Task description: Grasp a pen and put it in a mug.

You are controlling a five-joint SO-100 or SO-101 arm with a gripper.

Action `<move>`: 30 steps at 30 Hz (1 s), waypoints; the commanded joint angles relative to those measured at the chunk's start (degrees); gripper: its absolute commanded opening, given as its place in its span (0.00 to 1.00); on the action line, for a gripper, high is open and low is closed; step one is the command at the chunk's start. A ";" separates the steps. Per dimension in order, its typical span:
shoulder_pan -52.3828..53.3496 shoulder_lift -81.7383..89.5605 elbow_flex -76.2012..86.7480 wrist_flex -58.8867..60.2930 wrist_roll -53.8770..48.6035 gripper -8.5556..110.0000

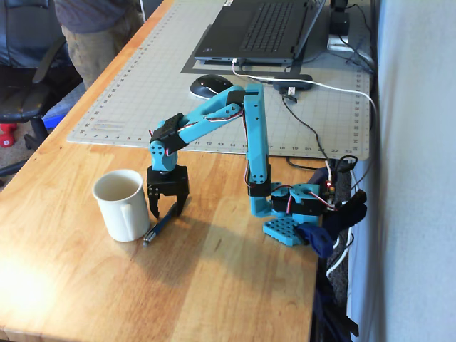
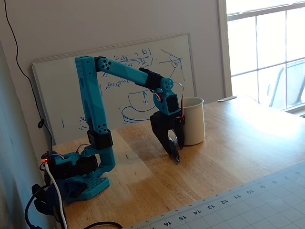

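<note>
The cream-white mug (image 1: 121,205) stands upright on the wooden table, handle towards the camera in a fixed view; it also shows in the other fixed view (image 2: 194,121), right behind the gripper. The dark pen (image 1: 159,228) lies flat on the table just right of the mug, silvery tip pointing to the front. My gripper (image 1: 169,211) hangs straight down over the pen's far end, jaws open, one finger on each side of it. In the other fixed view the gripper (image 2: 174,149) is low at the table and hides most of the pen (image 2: 177,156).
A grey cutting mat (image 1: 142,100) covers the far table and carries a laptop (image 1: 260,32) and a black mouse (image 1: 209,86). The arm's base (image 1: 285,214) stands at the table's right edge with cables. A whiteboard (image 2: 119,90) leans on the wall.
</note>
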 commanded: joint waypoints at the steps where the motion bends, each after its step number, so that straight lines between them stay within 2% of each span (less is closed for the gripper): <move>1: 0.09 0.70 -3.16 -0.44 -0.53 0.20; 8: 0.18 1.41 -3.16 -0.44 -0.44 0.06; 16: 0.18 7.12 -0.26 -0.26 -0.44 0.08; 30: 0.26 40.43 15.38 -0.09 0.09 0.09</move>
